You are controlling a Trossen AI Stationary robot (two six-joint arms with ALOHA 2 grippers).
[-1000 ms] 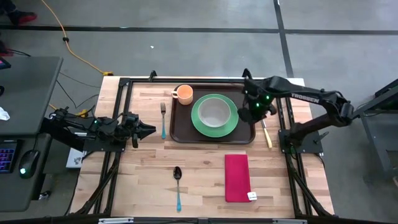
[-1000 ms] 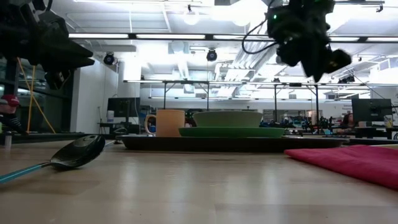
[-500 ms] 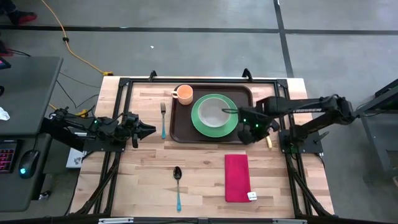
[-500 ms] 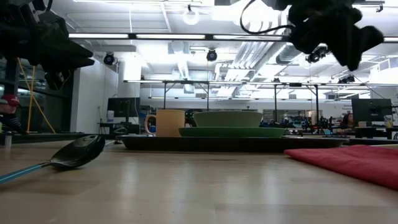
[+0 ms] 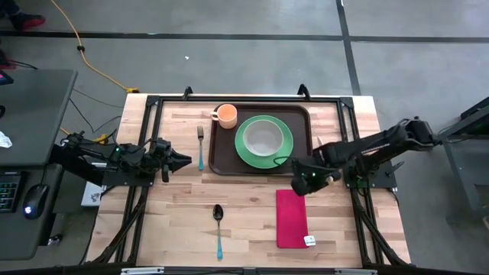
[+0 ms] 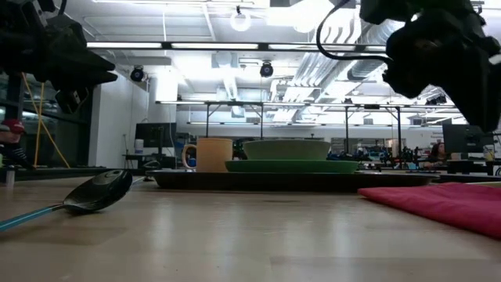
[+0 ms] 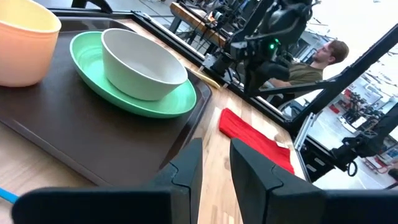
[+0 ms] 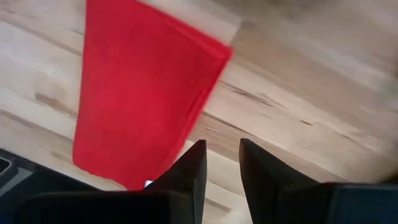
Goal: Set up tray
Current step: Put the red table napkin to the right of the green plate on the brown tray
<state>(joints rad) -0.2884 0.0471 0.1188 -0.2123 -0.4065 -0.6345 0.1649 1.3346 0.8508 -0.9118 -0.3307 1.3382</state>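
Observation:
The dark brown tray [image 5: 222, 157] lies on the far half of the table. It holds a green plate [image 5: 287, 145] with a white bowl [image 5: 263, 138] and an orange cup [image 5: 226, 115]. A red napkin [image 5: 291, 218] lies flat near the tray's right corner. My right gripper [image 5: 300, 183] hovers part open over the napkin's far end [image 8: 186, 43], touching nothing. My left gripper [image 5: 183, 160] waits part open at the table's left, beside a fork [image 5: 200, 145].
A blue-handled spoon [image 5: 218, 223] lies near the table's near edge, left of the napkin. A pale-handled utensil [image 7: 202, 74] lies along the tray's right side. A person [image 7: 323, 53] sits in the room beyond the table. Bare wood shows between spoon and napkin.
My right gripper has swung from beside the tray's right rim toward the near edge. It now stands over the far end of the red napkin. Nothing on the table has moved.

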